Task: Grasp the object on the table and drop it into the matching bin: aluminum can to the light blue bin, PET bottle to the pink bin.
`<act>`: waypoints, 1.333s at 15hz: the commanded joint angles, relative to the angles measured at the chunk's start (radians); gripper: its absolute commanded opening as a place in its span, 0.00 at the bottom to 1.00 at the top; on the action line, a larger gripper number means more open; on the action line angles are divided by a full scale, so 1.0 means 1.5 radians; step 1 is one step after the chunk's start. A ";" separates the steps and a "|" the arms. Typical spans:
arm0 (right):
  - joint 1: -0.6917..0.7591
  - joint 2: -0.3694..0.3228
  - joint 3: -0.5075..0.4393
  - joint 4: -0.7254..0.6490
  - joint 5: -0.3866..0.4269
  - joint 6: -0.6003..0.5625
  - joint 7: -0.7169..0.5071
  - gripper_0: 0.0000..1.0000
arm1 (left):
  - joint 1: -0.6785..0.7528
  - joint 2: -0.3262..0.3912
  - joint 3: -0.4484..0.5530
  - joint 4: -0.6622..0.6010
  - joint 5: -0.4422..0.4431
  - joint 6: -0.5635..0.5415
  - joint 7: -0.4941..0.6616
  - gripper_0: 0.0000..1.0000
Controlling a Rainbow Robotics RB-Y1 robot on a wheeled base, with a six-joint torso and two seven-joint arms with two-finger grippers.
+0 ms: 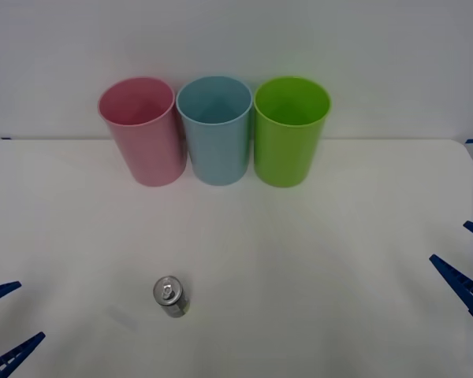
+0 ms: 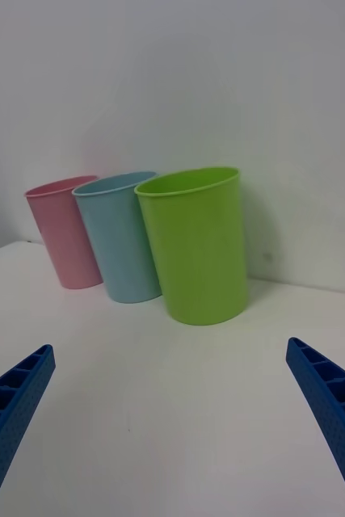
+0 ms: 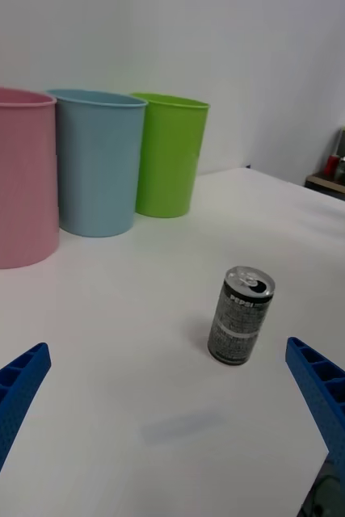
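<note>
Near the left hand (image 1: 6, 331), the aluminum can (image 1: 171, 297) stands clear.

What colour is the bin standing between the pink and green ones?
Light blue bin; clearest in the front view.

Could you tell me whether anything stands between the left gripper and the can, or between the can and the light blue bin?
Nothing visible does. Bare table lies between the open left gripper and the upright aluminum can, and between it and the light blue bin.

Overhead front, two low wrist views
</note>
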 commanded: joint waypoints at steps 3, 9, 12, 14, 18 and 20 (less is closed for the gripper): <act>0.000 0.000 0.000 0.000 0.000 0.000 0.000 1.00 | -0.014 0.007 -0.053 0.057 -0.009 -0.013 -0.089 1.00; 0.000 0.000 0.000 0.000 0.000 0.000 0.000 1.00 | -0.037 -0.010 -0.101 0.064 -0.043 -0.012 -0.121 1.00; 0.000 0.000 0.000 0.000 0.000 0.000 0.000 1.00 | -0.055 -0.061 -0.100 0.066 -0.073 -0.010 -0.133 1.00; 0.000 0.000 0.000 0.000 0.000 0.000 0.000 1.00 | -0.066 -0.096 -0.093 0.066 -0.100 -0.009 -0.143 1.00; 0.000 0.000 0.000 0.000 0.000 0.000 0.000 1.00 | -0.092 -0.140 -0.086 0.066 -0.143 0.002 -0.158 1.00; 0.000 0.000 0.000 0.000 0.000 0.000 0.000 1.00 | -0.106 -0.156 -0.084 0.067 -0.164 0.004 -0.160 1.00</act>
